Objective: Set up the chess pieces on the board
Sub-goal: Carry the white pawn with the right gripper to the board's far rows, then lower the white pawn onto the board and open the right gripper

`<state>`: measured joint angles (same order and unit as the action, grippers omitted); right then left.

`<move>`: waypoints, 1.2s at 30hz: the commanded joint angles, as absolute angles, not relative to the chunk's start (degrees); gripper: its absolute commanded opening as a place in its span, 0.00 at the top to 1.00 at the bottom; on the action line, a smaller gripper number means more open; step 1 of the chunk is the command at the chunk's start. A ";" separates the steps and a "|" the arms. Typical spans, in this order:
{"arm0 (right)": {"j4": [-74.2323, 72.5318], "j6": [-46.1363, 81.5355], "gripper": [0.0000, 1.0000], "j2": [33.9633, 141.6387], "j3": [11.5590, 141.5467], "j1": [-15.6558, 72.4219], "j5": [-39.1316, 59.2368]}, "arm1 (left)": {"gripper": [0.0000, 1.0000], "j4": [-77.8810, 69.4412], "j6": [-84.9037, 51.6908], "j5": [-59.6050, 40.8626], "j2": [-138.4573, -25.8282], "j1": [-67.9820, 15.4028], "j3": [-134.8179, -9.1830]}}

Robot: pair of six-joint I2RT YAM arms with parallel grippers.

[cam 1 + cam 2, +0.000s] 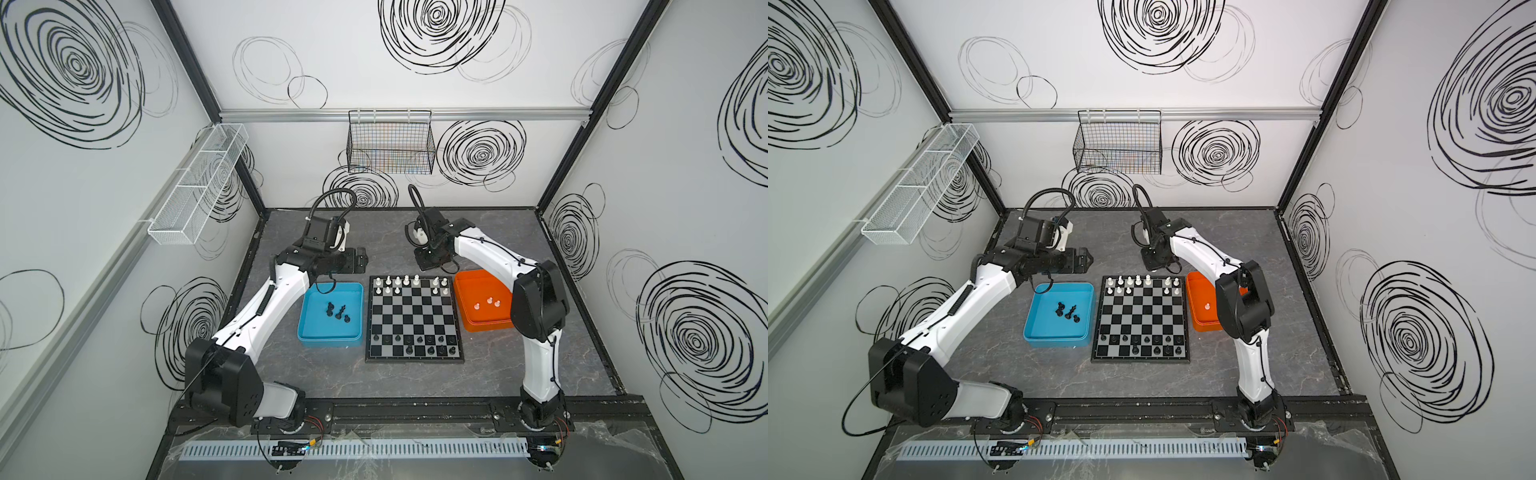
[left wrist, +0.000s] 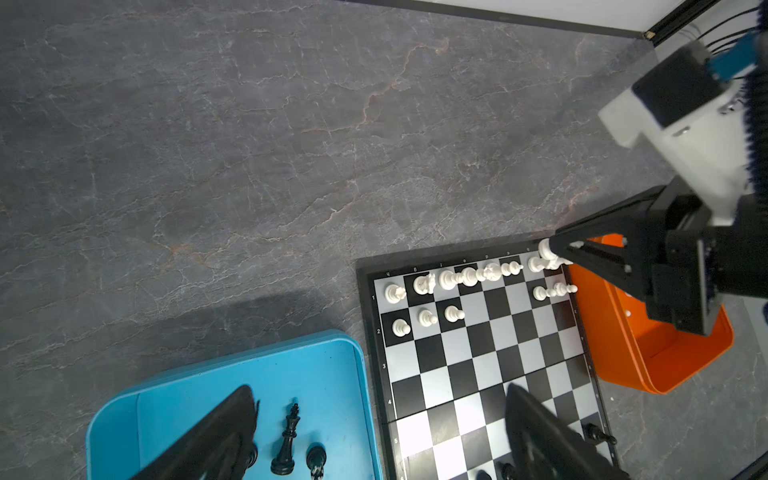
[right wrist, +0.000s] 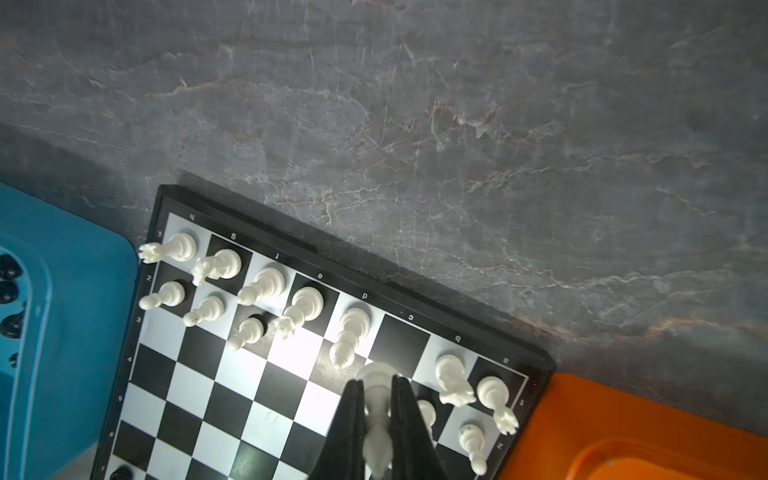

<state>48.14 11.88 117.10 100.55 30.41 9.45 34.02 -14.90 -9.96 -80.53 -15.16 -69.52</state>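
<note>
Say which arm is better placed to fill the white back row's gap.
Right. The right hand holds a white piece beside the gap; the left hand is open by the blue tray.

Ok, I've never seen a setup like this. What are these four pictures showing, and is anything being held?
Two robot arms with two-fingered grippers stand at a grey table. Both top views look down from overhead; each wrist view comes from a camera on one arm. A chessboard lies between a blue tray with a few black pieces and an orange tray with three white pieces. The right gripper is shut on a white chess piece over the board's far rows; the left gripper hangs open and empty.
</note>
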 commanded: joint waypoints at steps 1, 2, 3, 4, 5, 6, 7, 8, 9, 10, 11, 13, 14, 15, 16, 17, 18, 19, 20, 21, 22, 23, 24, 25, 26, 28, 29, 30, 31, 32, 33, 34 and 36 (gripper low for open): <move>49.88 12.16 0.88 117.46 100.37 30.94 8.61 | 0.04 31.40 -16.06 -12.10 -79.45 -14.59 -68.47; 49.75 12.20 0.88 117.66 99.97 31.07 8.54 | 0.04 31.29 -16.09 -12.33 -79.52 -14.57 -68.38; 49.55 12.20 0.88 117.82 99.53 31.16 8.39 | 0.04 31.05 -16.27 -12.55 -79.62 -14.58 -68.29; 49.48 12.17 0.88 117.99 99.20 31.21 8.28 | 0.04 30.96 -16.33 -12.73 -79.77 -14.58 -68.29; 49.28 12.20 0.88 118.06 98.91 31.23 8.23 | 0.04 30.85 -16.43 -12.79 -79.88 -14.57 -68.30; 49.14 12.13 0.89 118.21 98.66 31.22 8.31 | 0.04 30.70 -16.49 -12.84 -79.96 -14.59 -68.29; 49.22 12.00 0.88 118.40 98.45 31.25 8.24 | 0.04 30.60 -16.51 -12.97 -80.07 -14.58 -68.22; 49.16 12.02 0.88 118.57 98.36 31.27 8.11 | 0.04 30.54 -16.45 -12.94 -80.14 -14.58 -68.20; 49.21 11.96 0.88 118.72 98.19 31.26 8.14 | 0.04 30.50 -16.44 -12.99 -80.28 -14.58 -68.12; 49.14 11.93 0.88 118.91 98.01 31.29 8.17 | 0.04 30.50 -16.47 -13.08 -80.29 -14.57 -68.07; 49.20 11.95 0.88 119.15 97.87 31.32 8.18 | 0.04 30.51 -16.45 -13.01 -80.37 -14.59 -68.07; 48.98 11.93 0.88 119.36 97.50 31.31 8.16 | 0.04 30.45 -16.44 -13.09 -80.34 -14.52 -67.89; 48.82 11.91 0.88 119.43 97.36 31.31 8.17 | 0.04 30.40 -16.44 -13.05 -80.34 -14.59 -67.70; 48.70 11.90 0.88 119.50 97.22 31.31 8.17 | 0.04 30.43 -16.45 -13.02 -80.28 -14.59 -67.59; 48.48 11.95 0.88 119.59 97.16 31.33 8.26 | 0.04 30.27 -16.47 -13.05 -80.25 -14.57 -67.52; 48.52 11.86 0.88 119.76 97.12 31.34 8.25 | 0.04 30.24 -16.61 -13.04 -80.24 -14.51 -67.35; 48.43 11.88 0.88 119.95 97.12 31.33 8.26 | 0.04 30.23 -16.53 -13.09 -80.29 -14.50 -67.32; 48.35 11.87 0.88 120.15 97.03 31.30 8.41 | 0.04 30.23 -16.60 -13.01 -80.32 -14.46 -67.24; 48.31 11.87 0.87 120.23 97.01 31.34 8.44 | 0.04 30.17 -16.55 -13.09 -80.33 -14.43 -67.24; 48.16 11.88 0.88 120.44 96.94 31.31 8.52 | 0.04 30.15 -16.56 -13.12 -80.47 -14.46 -67.24; 48.09 11.87 0.87 120.62 96.81 31.29 8.53 | 0.04 30.15 -16.45 -13.10 -80.56 -14.49 -67.28; 48.00 11.89 0.87 120.64 96.73 31.29 8.46 | 0.04 30.07 -16.48 -13.22 -80.65 -14.42 -67.32; 47.82 11.93 0.87 120.82 96.63 31.29 8.37 | 0.04 30.08 -16.44 -13.25 -80.69 -14.40 -67.33; 47.73 11.93 0.87 120.89 96.51 31.34 8.35 | 0.04 30.01 -16.47 -13.27 -80.82 -14.40 -67.37; 47.64 11.92 0.87 120.93 96.51 31.30 8.35 | 0.04 30.06 -16.48 -13.27 -80.82 -14.41 -67.41; 47.58 11.99 0.87 121.22 96.50 31.29 8.09 | 0.04 30.06 -16.39 -13.38 -81.03 -14.33 -67.54; 47.55 11.97 0.87 121.35 96.54 31.33 8.19 | 0.04 29.91 -16.36 -13.37 -81.18 -14.33 -67.59; 47.55 12.03 0.87 121.62 96.57 31.30 8.20 | 0.04 29.92 -16.37 -13.49 -81.21 -14.28 -67.59; 47.50 12.00 0.87 121.65 96.55 31.29 8.17 | 0.04 29.88 -16.36 -13.45 -81.34 -14.33 -67.59; 47.38 11.98 0.87 121.76 96.42 31.31 8.22 | 0.04 29.88 -16.36 -13.45 -81.40 -14.33 -67.59; 47.37 12.01 0.87 121.90 96.42 31.29 8.13 | 0.04 29.88 -16.37 -13.45 -81.43 -14.27 -67.59; 47.36 12.04 0.87 121.99 96.42 31.35 8.09 | 0.04 29.89 -16.43 -13.53 -81.50 -14.32 -67.59; 47.37 11.98 0.87 122.21 96.42 31.34 8.00 | 0.04 29.88 -16.39 -13.66 -81.65 -14.28 -67.59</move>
<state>47.44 11.86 121.43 96.90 31.09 8.95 31.57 -16.12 -12.86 -81.08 -14.83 -67.85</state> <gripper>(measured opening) 0.128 0.959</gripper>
